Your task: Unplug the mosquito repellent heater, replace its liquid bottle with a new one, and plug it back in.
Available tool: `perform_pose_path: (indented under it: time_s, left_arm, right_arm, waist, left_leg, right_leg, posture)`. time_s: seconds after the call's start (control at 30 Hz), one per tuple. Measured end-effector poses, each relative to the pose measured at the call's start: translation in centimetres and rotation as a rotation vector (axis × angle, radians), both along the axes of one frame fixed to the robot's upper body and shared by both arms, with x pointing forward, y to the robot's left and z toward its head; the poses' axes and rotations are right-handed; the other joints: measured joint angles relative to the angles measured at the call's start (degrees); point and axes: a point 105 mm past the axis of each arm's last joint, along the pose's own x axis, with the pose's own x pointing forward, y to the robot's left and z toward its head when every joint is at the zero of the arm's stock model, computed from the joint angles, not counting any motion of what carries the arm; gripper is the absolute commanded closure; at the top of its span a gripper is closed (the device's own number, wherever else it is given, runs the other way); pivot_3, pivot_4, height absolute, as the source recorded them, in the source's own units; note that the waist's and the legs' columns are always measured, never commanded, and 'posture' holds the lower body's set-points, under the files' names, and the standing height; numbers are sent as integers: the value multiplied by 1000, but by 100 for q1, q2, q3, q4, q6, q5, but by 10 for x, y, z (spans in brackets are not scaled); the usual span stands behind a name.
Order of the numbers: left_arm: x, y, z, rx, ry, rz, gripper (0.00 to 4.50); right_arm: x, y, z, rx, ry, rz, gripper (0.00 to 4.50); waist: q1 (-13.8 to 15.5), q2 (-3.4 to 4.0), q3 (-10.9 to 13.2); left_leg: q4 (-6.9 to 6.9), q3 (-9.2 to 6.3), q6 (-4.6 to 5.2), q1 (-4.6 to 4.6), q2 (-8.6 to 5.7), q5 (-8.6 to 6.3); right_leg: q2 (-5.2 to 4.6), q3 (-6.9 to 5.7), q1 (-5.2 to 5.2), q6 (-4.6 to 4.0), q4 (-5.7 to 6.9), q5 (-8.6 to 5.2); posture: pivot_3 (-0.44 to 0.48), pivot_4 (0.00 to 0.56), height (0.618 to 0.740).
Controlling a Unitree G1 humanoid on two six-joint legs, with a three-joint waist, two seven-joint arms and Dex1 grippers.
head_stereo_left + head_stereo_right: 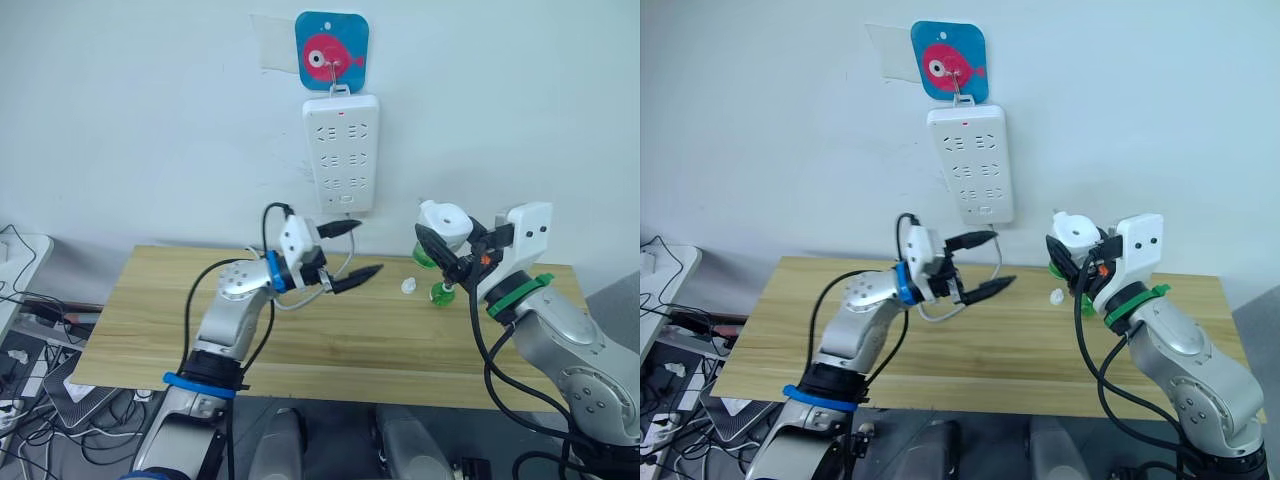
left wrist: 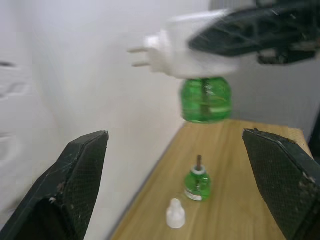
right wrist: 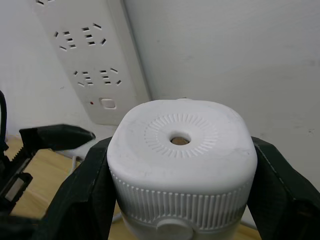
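Against a white wall, above the wooden table [image 1: 200, 330], my right gripper [image 1: 448, 252] clamps the mosquito repellent heater [image 1: 445, 222], green bottle fitted; left gripper [image 1: 352, 250] gapes empty; next, I judge, its prongs must meet the power strip [image 1: 341, 150].

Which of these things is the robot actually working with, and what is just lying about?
In use: mosquito repellent heater with a green bottle under it, held by the right gripper; spare green bottle; white cap; power strip; open left gripper.

Lying about: fish hook plate; cables beside the table.
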Motion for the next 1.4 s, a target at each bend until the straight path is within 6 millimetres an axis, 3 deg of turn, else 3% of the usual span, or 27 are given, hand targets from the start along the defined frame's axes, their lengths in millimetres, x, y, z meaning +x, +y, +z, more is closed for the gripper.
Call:
perform_pose_path:
  time_s: [0.17, 0.4, 0.77, 1.13, 1.27, 1.37, 1.4]
  left_arm:
    - [14, 35, 17, -60, 31, 138, 1211]
    - [35, 53, 33, -85, 39, 199, 1211]
    - [65, 44, 43, -39, 52, 79, 1211]
    - [62, 19, 47, -4, 88, -134, 1211]
    - [60, 19, 46, -5, 112, -163, 2030]
    - [60, 21, 46, -18, 131, -167, 3048]
    - [61, 23, 49, -30, 128, -162, 3192]
  right_arm:
    - [4, 2, -3, 12, 5, 12, 1465]
    - [8, 10, 5, 12, -27, 57, 1465]
    - [4, 34, 9, 15, -31, 169, 1465]
    - [1, 36, 11, 17, -37, 168, 1465]
    - [1, 38, 13, 26, -44, 162, 1465]
    - [2, 39, 15, 29, -50, 152, 1465]
    - [2, 40, 15, 30, -52, 155, 1465]
  waist:
    - [44, 0, 0]
    - [179, 0, -1]
    - [182, -3, -4]
    - [142, 0, -78]
    - [133, 0, -102]
    - [127, -1, -115]
    - [126, -3, -117]
  left_leg:
    - [0, 0, 0, 0, -2, 0]
    - [-2, 1, -1, -4, -3, 0]
    - [-1, 1, -2, -10, -5, 1]
    - [-1, 0, -21, -13, -5, 12]
    - [0, 0, -21, -12, -4, 12]
    - [-1, 0, -21, -12, -4, 12]
    - [-1, -1, -21, -13, -3, 12]
  right_leg:
    - [-1, -1, 0, 0, -2, 0]
    - [-2, -4, -2, 0, -7, 0]
    - [-2, -8, -7, -1, -8, 0]
    - [-2, -9, -9, -1, -5, 0]
    - [-1, -8, -9, -1, -4, 0]
    - [-2, -9, -9, -1, -5, 0]
    - [-1, -9, -10, -1, -5, 0]
  posture:
    - [16, 179, 740]
    - [12, 168, 740]
    - [-15, 146, 740]
    - [-39, 125, 740]
    - [-42, 123, 740]
    - [-42, 124, 740]
    - [-43, 126, 740]
